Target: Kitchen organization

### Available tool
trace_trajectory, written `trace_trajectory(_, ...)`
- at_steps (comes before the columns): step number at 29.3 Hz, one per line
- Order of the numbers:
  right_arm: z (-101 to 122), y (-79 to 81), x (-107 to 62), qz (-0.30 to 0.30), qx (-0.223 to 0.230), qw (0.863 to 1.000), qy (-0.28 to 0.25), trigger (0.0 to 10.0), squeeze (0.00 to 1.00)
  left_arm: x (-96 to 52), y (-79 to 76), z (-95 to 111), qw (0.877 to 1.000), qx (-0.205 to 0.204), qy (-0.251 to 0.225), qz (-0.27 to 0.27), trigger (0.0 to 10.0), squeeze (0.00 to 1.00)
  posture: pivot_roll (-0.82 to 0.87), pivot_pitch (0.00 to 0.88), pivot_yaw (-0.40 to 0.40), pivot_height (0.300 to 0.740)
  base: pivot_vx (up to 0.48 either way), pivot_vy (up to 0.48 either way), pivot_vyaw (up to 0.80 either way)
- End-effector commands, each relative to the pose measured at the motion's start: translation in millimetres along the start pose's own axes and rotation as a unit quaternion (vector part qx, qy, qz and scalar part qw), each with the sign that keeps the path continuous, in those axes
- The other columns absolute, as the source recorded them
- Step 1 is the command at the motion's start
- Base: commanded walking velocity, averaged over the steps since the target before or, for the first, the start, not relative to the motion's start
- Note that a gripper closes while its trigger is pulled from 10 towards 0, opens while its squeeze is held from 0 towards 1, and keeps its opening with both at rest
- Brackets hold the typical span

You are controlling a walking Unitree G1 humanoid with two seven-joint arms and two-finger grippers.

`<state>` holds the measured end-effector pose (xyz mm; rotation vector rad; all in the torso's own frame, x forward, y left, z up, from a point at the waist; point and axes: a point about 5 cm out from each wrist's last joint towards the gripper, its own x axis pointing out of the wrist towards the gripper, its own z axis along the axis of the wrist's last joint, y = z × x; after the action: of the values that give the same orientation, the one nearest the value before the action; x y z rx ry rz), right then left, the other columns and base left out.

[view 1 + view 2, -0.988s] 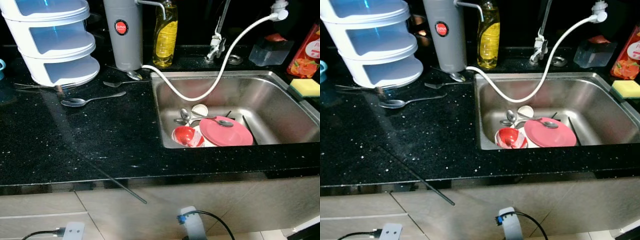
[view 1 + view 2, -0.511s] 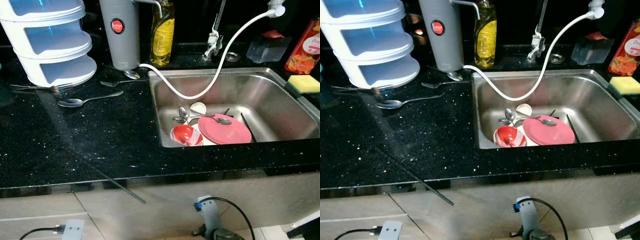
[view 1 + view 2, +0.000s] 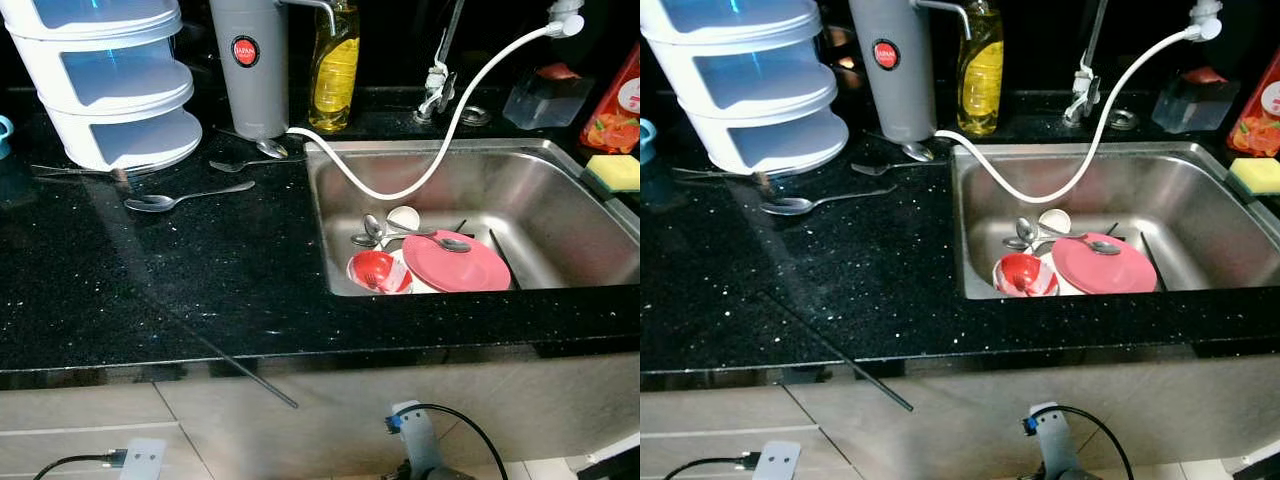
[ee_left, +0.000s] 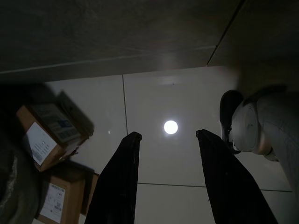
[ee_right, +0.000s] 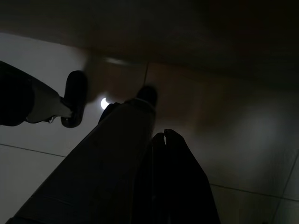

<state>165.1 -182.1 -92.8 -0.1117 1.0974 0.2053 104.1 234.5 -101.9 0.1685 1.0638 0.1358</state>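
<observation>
I see before me the black speckled desk (image 3: 200, 280), fronted by pale cabinet doors. Set into it on the right, a steel sink (image 3: 560, 200), holding a pink plate (image 3: 455, 265), a red bowl (image 3: 375, 270) touching the plate's left side, a small white cup (image 3: 403, 216) behind them, and several spoons (image 3: 372, 228), one lying across the plate. At back left, a white three-tier container (image 3: 105, 80); beside it a grey cylinder (image 3: 250, 65) with a white hose (image 3: 440, 140) looping over the sink to the back wall. A yellow soap bottle (image 3: 335, 65) stands just right of the cylinder; a yellow sponge (image 3: 615, 172) sits at the sink's right rim. Two spoons on the desk (image 3: 185, 197). My left tool (image 4: 170, 182) hangs over floor tiles, fingers spread; my right tool (image 5: 163, 140) hangs in shade, fingers pressed together.
</observation>
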Motion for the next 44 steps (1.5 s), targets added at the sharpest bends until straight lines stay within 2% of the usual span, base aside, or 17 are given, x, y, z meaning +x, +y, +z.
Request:
trace_trajectory(1,-1,-0.1,-0.2,0.001,0.004,1.0,0.0,10.0,0.0,-0.5,-3.9,-2,1.0,0.005,0.004,-0.005,10.0,0.0,0.11,0.0,-0.012,0.74,0.0,0.0,0.0)
trace_trajectory(9,-3,-4.1,-1.1,-0.008,0.01,1.0,0.001,10.0,0.0,0.3,-9.1,1,1.0,0.006,-0.004,-0.01,10.0,0.0,0.1,0.0,-0.009,0.74,0.0,0.0,0.0)
trace_trajectory(21,-15,-2.9,-2.3,-0.015,0.021,1.0,0.011,10.0,0.0,-1.5,-7.0,-6,1.0,0.017,0.006,-0.011,10.0,0.0,0.08,0.0,0.011,0.74,0.0,0.0,0.0)
trace_trajectory(27,-21,-6.1,-3.7,-0.024,0.025,0.999,0.015,10.0,0.0,0.1,-4.8,0,1.0,0.02,-0.001,-0.011,10.0,0.0,0.07,0.0,0.02,0.74,0.0,0.0,0.0)
trace_trajectory(35,-15,-5.3,-2.7,-0.022,0.021,1.0,0.007,10.0,0.0,1.2,-3.5,4,1.0,0.02,-0.005,-0.011,10.0,0.0,0.08,0.0,0.017,0.74,0.0,0.0,0.0)
trace_trajectory(44,-12,-5.8,-2.4,-0.022,0.018,1.0,0.004,10.0,0.0,-1.1,-4.3,-5,1.0,0.018,0.01,-0.01,10.0,0.0,0.08,0.0,0.01,0.74,0.0,0.0,0.0)
